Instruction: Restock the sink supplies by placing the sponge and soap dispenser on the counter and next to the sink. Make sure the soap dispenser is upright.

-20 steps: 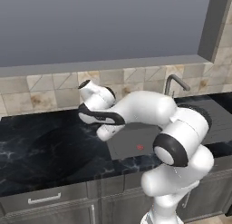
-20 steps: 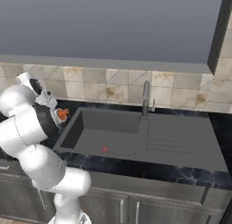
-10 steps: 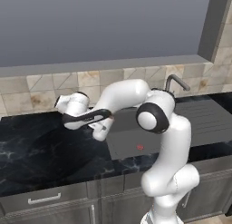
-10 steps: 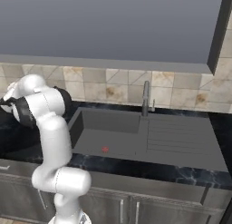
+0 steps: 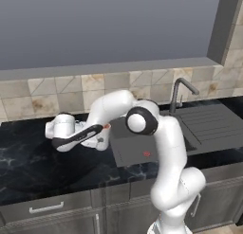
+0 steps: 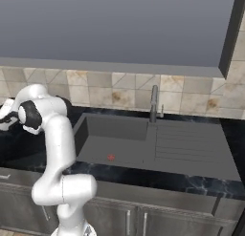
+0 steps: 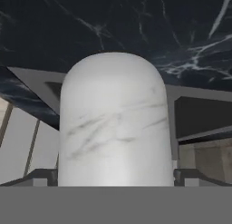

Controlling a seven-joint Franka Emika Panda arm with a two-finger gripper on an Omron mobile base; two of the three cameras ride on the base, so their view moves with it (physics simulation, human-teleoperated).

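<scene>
Soap dispenser (image 7: pixel 115 121) | between spread tool (image 7: pixel 115 177) fingers | arm bent left over counter (image 5: pixel 28 157)

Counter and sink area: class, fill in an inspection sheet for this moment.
Surface: black veined counter, glossy.
Job's things: soap dispenser between the gripper fingers above the counter just left of the sink, orange-red pump on top, looks upright, partly behind the arm.
Clutter: small red spot on the basin floor.
Grippers: gripper open, fingertips wide apart, out over the counter around the dispenser.
Cables: nothing seen.
Surroundings: faucet, beige tile backsplash, grey cabinets.
</scene>
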